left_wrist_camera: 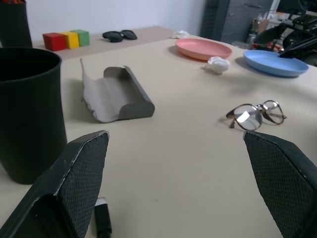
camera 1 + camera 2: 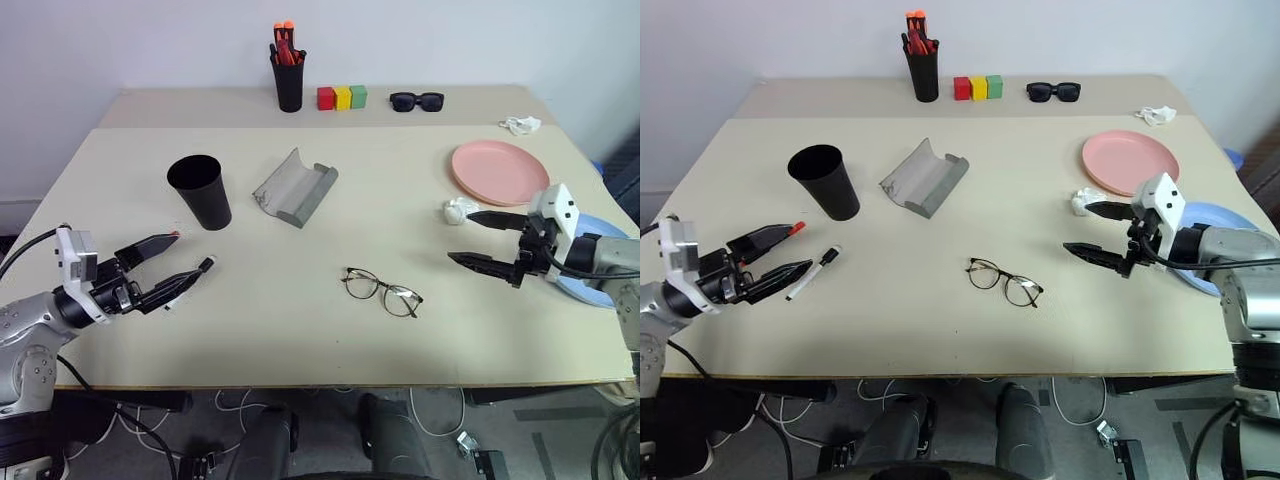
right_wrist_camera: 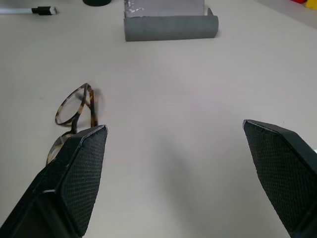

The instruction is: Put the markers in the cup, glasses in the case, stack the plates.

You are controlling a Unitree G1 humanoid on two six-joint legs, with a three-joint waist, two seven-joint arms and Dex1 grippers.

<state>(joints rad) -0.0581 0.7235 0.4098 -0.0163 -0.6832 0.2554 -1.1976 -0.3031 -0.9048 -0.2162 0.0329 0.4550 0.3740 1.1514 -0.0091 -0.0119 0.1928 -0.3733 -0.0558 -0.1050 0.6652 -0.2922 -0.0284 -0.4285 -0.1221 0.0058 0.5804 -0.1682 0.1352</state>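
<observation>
Hovering over the table, both grippers wide and empty

Left gripper [image 2: 768,255] spread wide near the front-left edge, beside two markers: black-capped marker [image 2: 814,272] and red-capped marker [image 2: 797,228]. Cup [image 2: 824,181] upright behind them. Case [image 2: 924,178] lies open mid-table. Glasses [image 2: 1004,282] near centre front. Right gripper [image 2: 1096,231] spread wide, holding nothing, by pink plate [image 2: 1130,161] and blue plate [image 2: 1215,222].

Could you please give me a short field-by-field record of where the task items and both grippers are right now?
markers: black-capped marker and red-capped marker lie on the table, near the left gripper
cup: upright, nothing visible inside
glasses: folded, mid-table
case: flap open, right of the cup
plates: pink plate and blue plate side by side, unstacked
left gripper: open, holding nothing
right gripper: open, holding nothing
</observation>
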